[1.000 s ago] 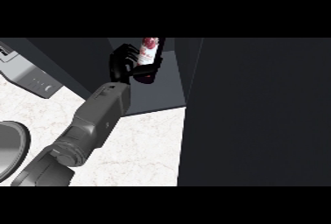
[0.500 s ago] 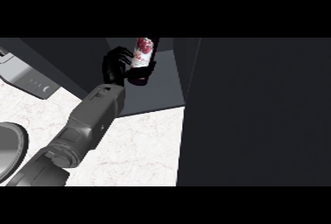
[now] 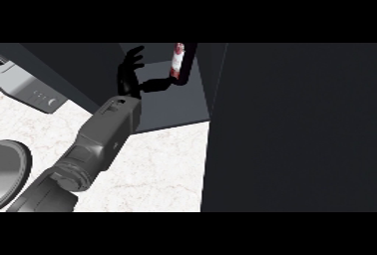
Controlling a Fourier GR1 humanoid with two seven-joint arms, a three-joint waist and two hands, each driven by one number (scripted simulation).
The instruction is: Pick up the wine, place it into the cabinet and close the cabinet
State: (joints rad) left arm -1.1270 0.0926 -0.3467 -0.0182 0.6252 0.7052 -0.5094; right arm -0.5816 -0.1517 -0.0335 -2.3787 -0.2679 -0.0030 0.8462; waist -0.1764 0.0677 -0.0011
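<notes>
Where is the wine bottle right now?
In the head view the wine stands upright near the top, inside the dark cabinet, just right of the open left hand and beside the cabinet's door.

Kitchen, marble counter, dark cabinet

A white marbled counter is seen at centre. A grey appliance is set at 9 o'clock, a round grey basin at 8 o'clock.
</notes>
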